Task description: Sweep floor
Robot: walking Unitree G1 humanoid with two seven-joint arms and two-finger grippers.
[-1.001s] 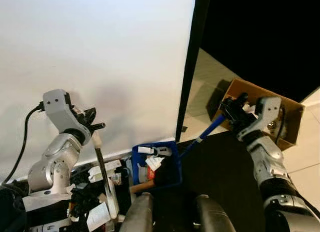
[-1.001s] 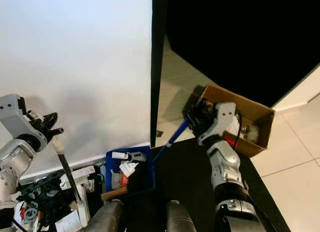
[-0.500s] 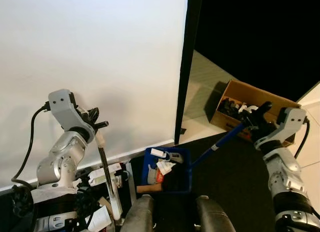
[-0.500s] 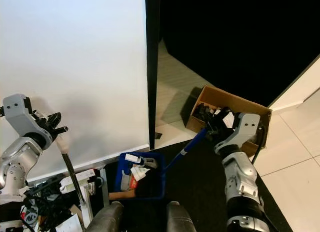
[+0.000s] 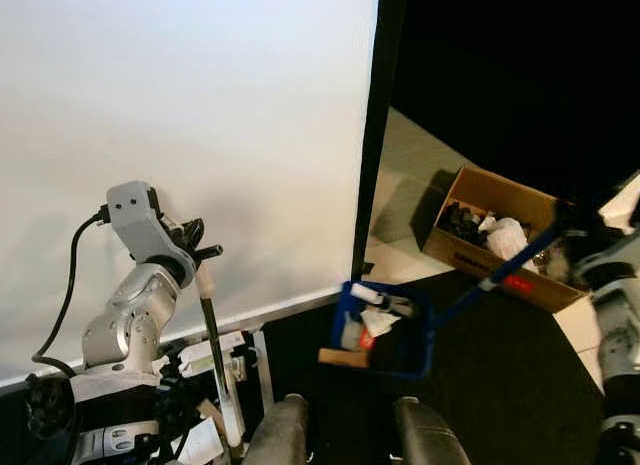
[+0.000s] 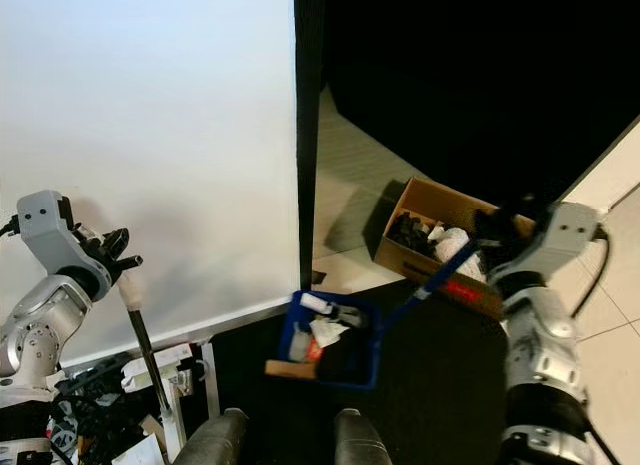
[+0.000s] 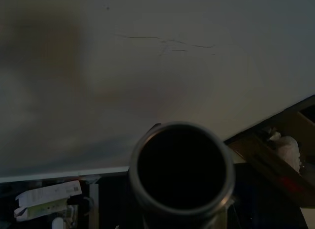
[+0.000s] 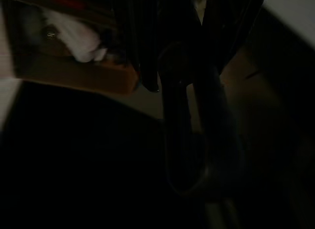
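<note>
My left gripper [image 5: 198, 255] is shut on the white top of a black broom handle [image 5: 213, 335] that runs down toward the clutter at lower left; in the left wrist view the handle [image 7: 181, 172] shows end-on as a dark tube. My right gripper [image 6: 497, 223] is shut on the long blue handle [image 6: 432, 281] of a blue dustpan [image 6: 333, 336]. The pan hangs over the black mat, holding scraps of paper and a brown piece. An open cardboard box [image 5: 497, 237] with dark and white rubbish stands just behind the handle. The right wrist view is dark; the fingers [image 8: 147, 47] clasp the handle.
A white wall panel [image 5: 180, 115] fills the left, ended by a black post [image 5: 375, 135]. Papers, cables and a stand [image 5: 215, 385] crowd the lower left. A black mat [image 5: 500, 385] lies in front, pale tiles [image 6: 350, 175] beyond. My legs [image 5: 340, 430] are at the bottom.
My right arm has swung right and carried the dustpan from beside the clutter out over the mat toward the box. The left gripper keeps its hold on the broom.
</note>
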